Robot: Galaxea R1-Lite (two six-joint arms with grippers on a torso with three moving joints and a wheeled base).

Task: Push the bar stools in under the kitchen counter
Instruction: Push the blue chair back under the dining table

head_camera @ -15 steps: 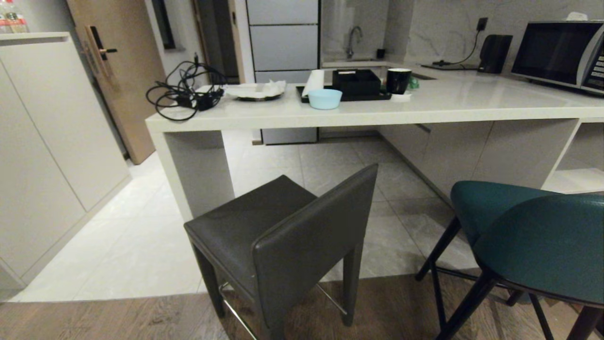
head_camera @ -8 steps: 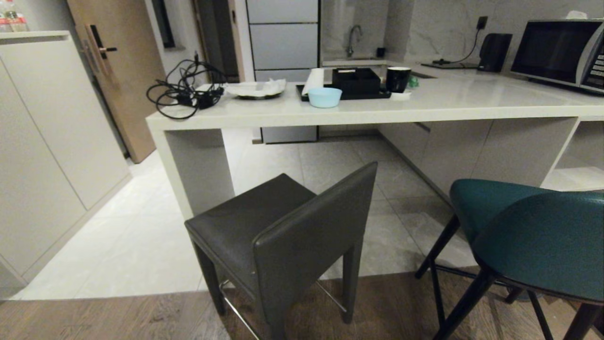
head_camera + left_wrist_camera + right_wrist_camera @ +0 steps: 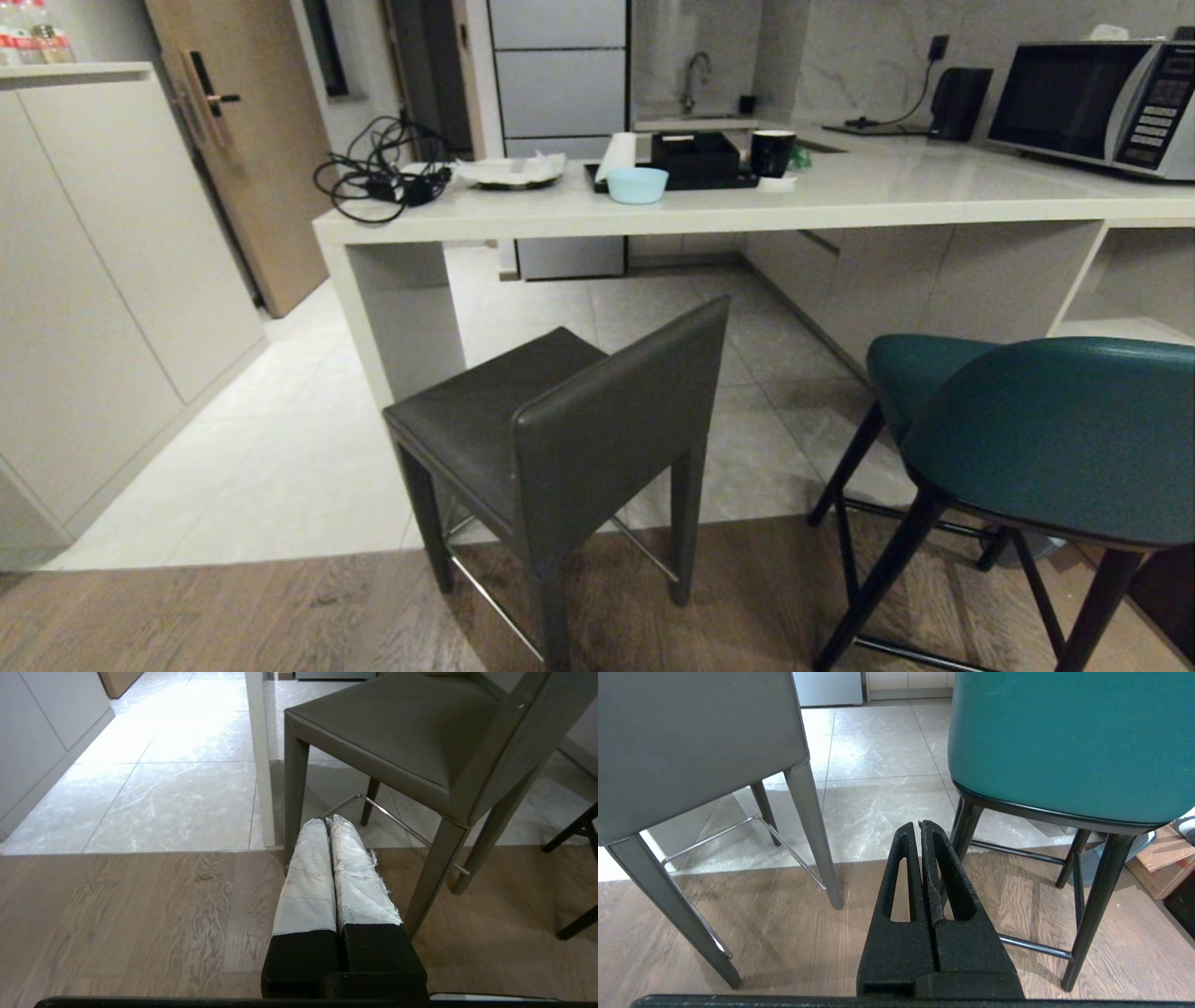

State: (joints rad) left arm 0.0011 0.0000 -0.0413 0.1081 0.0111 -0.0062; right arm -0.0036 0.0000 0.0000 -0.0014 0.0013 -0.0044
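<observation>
**A:** What are your fingers doing?

**B:** Nothing is in them. My left gripper (image 3: 327,823) has its white-wrapped fingers (image 3: 308,877) pressed flat together, low over the wood floor (image 3: 140,914), pointing at the near legs of the grey stool (image 3: 402,737). My right gripper (image 3: 920,828) is closed the same way, black fingers (image 3: 901,882) meeting at the tips, aimed at the gap between the two stools. Neither touches a stool, and neither shows from my head.

**A:** Where are the stools?

**B:** Both stand in front of me, out from the counter (image 3: 709,217), backs towards me. The grey stool (image 3: 560,439) is on the left, turned at an angle, three legs on the wood and its far front leg on the tile (image 3: 280,467). The teal stool (image 3: 1046,429) is on the right, beside it but apart, black legs on the wood by the same floor edge.

**A:** And the counter?

**B:** It runs across the view beyond them, its left end panel just past the grey stool's seat, with open space under the slab. On top sit a cable tangle (image 3: 378,177), a plate (image 3: 509,173), a pale blue bowl (image 3: 637,185), a black tray (image 3: 695,163), a black mug (image 3: 773,152) and, far right, a microwave (image 3: 1092,110).
</observation>
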